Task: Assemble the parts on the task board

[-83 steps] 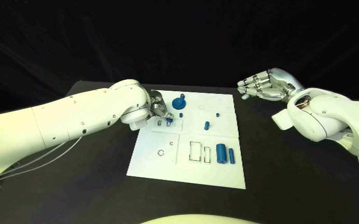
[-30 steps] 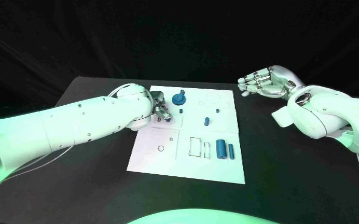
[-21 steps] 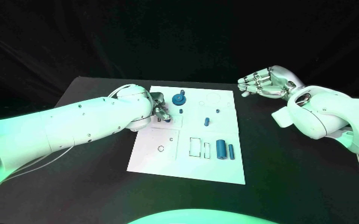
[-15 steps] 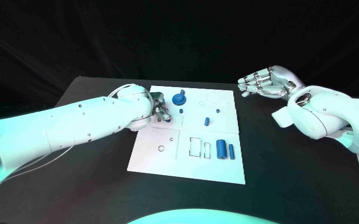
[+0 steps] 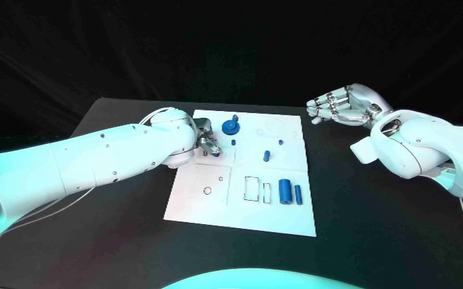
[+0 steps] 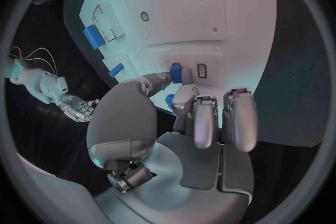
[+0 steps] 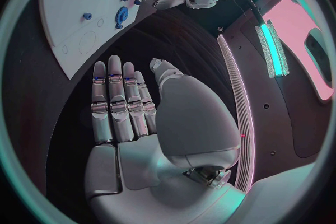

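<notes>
Where the white task board point(image 5: 246, 199) lies in the middle of the black table point(image 5: 116, 235), the left hand point(image 5: 207, 140) is down at its left edge, on the far half. In the left wrist view its fingers point(image 6: 210, 117) are curled over the board, and a small blue part point(image 6: 176, 73) stands between the thumb and a fingertip, beside a small rectangular outline; whether the hand truly pinches it or only touches it I cannot tell.

Just right of that hand, a round blue knob-like part point(image 5: 231, 127) stands on the far part of the board. A short blue peg point(image 5: 266, 156) stands near the board's middle, with a smaller blue piece point(image 5: 280, 143) a little beyond it. On the near right, a larger blue cylinder point(image 5: 285, 191) and a thinner blue pin point(image 5: 298, 193) lie side by side, just right of two empty rectangular outlines.

The right hand point(image 5: 340, 110) hovers off the board's far right corner, above the table. Its fingers are straight and close together, the thumb apart, holding nothing.
</notes>
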Action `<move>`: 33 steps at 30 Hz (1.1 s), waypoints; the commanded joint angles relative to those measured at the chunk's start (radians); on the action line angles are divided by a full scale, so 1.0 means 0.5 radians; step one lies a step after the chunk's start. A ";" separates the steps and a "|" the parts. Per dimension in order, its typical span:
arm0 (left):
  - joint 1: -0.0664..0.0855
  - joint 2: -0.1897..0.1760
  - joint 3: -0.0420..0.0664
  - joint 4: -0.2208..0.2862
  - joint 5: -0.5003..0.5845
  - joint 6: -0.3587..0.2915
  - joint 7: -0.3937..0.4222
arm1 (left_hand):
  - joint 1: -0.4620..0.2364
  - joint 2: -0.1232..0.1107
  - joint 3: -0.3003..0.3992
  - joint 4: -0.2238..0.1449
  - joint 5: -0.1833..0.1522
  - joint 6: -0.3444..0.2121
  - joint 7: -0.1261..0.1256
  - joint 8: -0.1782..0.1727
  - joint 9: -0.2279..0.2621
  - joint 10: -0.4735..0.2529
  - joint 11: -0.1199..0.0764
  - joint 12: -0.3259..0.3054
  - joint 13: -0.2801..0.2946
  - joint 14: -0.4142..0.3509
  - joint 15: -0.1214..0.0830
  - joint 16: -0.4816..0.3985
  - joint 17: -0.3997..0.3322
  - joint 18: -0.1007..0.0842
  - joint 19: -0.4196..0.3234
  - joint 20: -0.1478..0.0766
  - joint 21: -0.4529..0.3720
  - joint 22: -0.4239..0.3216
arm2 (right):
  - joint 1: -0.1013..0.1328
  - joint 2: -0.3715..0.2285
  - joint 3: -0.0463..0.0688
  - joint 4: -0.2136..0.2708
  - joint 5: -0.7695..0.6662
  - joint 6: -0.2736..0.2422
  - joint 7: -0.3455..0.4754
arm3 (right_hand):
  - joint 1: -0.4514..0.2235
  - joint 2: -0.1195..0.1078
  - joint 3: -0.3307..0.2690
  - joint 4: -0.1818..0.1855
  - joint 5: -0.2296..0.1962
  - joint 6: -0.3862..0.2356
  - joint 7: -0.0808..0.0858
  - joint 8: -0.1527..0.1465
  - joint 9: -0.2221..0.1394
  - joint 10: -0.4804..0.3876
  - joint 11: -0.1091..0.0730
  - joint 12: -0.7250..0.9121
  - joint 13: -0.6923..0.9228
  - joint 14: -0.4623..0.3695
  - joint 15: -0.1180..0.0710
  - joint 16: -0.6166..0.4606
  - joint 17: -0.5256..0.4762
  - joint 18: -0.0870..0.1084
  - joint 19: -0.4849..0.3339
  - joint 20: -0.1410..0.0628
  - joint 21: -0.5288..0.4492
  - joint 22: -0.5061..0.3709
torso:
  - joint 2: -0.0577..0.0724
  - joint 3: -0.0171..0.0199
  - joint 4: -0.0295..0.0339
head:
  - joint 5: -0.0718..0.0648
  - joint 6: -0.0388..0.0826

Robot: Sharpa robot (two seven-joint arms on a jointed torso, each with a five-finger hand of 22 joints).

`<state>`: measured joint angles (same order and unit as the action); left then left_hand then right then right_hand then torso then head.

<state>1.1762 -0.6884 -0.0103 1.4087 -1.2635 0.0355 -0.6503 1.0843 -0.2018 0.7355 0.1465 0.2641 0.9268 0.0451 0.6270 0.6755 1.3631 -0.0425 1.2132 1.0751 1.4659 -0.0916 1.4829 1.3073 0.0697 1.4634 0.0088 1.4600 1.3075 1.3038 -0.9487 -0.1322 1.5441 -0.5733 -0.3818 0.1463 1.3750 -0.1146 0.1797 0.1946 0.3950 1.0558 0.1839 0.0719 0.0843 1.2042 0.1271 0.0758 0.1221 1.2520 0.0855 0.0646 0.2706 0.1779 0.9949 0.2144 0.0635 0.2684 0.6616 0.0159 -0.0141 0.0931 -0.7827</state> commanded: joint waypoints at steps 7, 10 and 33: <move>-0.007 0.009 -0.004 -0.010 0.040 0.082 0.005 | -0.067 0.004 -0.115 -0.058 -0.010 0.050 -0.054 -0.016 -0.011 0.013 -0.018 0.030 0.012 0.145 -0.032 -0.007 0.297 -0.042 0.031 -0.028 0.009 0.039 | -0.001 -0.002 0.000 0.006 0.000 0.017 0.016 | -0.021 -0.003 -0.003 0.011 0.009 0.002 0.006 0.001 -0.002 -0.008 -0.003 0.011 -0.003 -0.015 0.005 -0.001 -0.004 0.016 -0.015 0.002 0.006 -0.004 | -0.001 0.0007 0.001 | -0.002 -0.007; -0.007 0.014 -0.004 -0.017 0.041 0.076 0.004 | -0.066 0.014 -0.180 -0.026 -0.012 0.063 -0.054 -0.022 -0.015 0.015 -0.018 0.035 0.016 0.145 -0.032 -0.007 0.298 -0.042 0.033 -0.029 0.010 0.042 | -0.001 -0.002 0.000 0.007 0.001 0.016 0.016 | -0.023 -0.004 -0.004 0.013 0.010 0.002 0.006 0.001 -0.002 -0.008 -0.003 0.011 -0.003 -0.016 0.005 -0.001 -0.004 0.016 -0.015 0.002 0.006 -0.005 | -0.001 0.0003 0.001 | -0.004 -0.008; -0.007 0.040 -0.003 -0.061 0.062 0.052 0.002 | -0.027 0.065 -0.589 0.137 -0.013 0.094 -0.054 -0.039 -0.015 0.017 -0.017 0.060 0.042 0.146 -0.032 -0.009 0.301 -0.043 0.036 -0.030 0.007 0.047 | -0.001 -0.001 0.000 0.004 0.004 0.015 0.013 | -0.056 -0.008 -0.018 0.031 0.009 -0.005 0.011 -0.002 -0.003 -0.013 0.002 0.013 -0.008 -0.029 0.011 -0.004 -0.015 0.015 -0.024 0.007 0.004 -0.026 | -0.002 0.0005 0.001 | -0.005 -0.003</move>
<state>1.1738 -0.6705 -0.0115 1.3784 -1.2465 0.0454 -0.6510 1.0684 -0.1787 0.4491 0.2119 0.2611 0.9705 0.0137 0.6138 0.6687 1.3753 -0.0550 1.2374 1.0950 1.4658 -0.0987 1.4829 1.3078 0.0542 1.4670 -0.0021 1.4600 1.3073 1.3037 -0.9494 -0.1322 1.5455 -0.5709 -0.3819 0.1459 1.3576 -0.1209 0.1699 0.2043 0.3949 1.0558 0.1839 0.0719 0.0843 1.2042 0.1271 0.0757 0.1197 1.2447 0.0928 0.0646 0.2640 0.1779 0.9912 0.2181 0.0635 0.2563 0.6605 0.0165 -0.0131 0.0911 -0.7855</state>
